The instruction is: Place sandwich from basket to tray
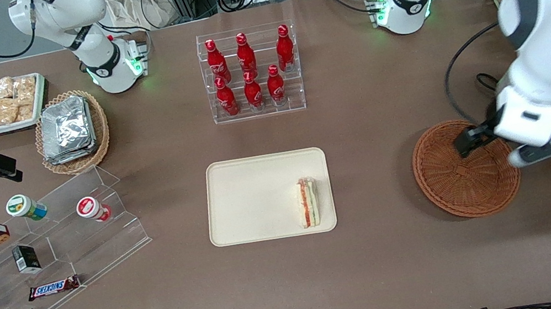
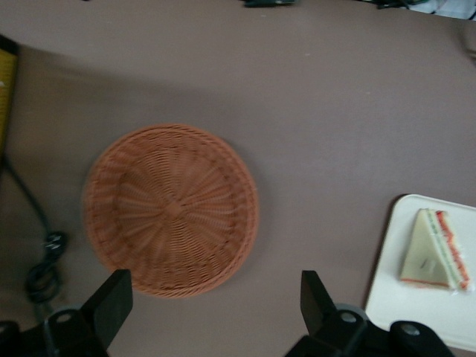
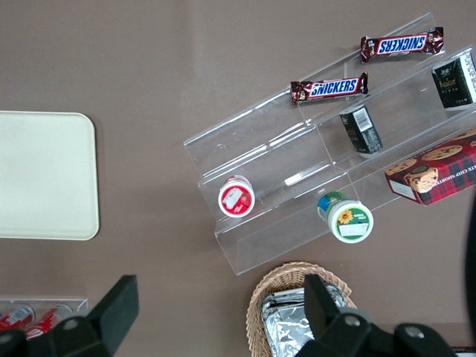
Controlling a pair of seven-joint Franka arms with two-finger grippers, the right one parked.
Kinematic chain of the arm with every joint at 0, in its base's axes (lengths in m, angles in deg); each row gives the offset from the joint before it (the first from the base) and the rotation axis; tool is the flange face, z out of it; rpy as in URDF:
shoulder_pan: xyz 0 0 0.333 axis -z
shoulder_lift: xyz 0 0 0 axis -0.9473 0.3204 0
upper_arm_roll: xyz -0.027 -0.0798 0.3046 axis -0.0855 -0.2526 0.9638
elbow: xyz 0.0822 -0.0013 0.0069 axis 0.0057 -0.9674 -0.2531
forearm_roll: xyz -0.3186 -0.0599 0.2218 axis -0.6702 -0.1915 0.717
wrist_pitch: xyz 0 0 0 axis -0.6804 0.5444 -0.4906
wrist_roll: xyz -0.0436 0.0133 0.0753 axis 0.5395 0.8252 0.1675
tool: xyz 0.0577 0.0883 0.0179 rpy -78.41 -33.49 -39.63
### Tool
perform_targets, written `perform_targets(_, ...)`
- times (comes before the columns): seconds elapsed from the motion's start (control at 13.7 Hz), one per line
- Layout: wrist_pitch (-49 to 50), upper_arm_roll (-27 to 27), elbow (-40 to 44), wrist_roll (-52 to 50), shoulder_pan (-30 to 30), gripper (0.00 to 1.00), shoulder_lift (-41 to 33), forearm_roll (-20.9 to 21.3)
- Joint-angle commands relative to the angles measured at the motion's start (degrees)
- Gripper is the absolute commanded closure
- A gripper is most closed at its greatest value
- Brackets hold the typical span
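Open, empty tool (image 2: pixel 208 309) above the wicker basket (image 2: pixel 172 210), sandwich (image 1: pixel 309 202) away on the tray (image 1: pixel 255 198) edge; little risk beyond snagging the basket rim.

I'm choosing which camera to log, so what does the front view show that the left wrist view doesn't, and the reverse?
Only the front view shows the whole tray, the rack of red bottles, the foil-packet basket, the snack stand and the working arm above the basket.

Only the left wrist view shows the basket's bare woven floor unobstructed.

Both show the basket empty and the sandwich lying on the tray, near its edge toward the working arm's end.
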Motion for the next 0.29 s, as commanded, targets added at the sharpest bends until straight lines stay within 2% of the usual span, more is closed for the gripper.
perform_targets(0.0, 1.40, -0.61, -5.22, 3.37, -2.43, 0.00, -6.48, -1.00)
perform_targets(0.22, 3.42, -0.61, -5.32, 6.99, -2.79, 0.00, -7.46, -1.26)
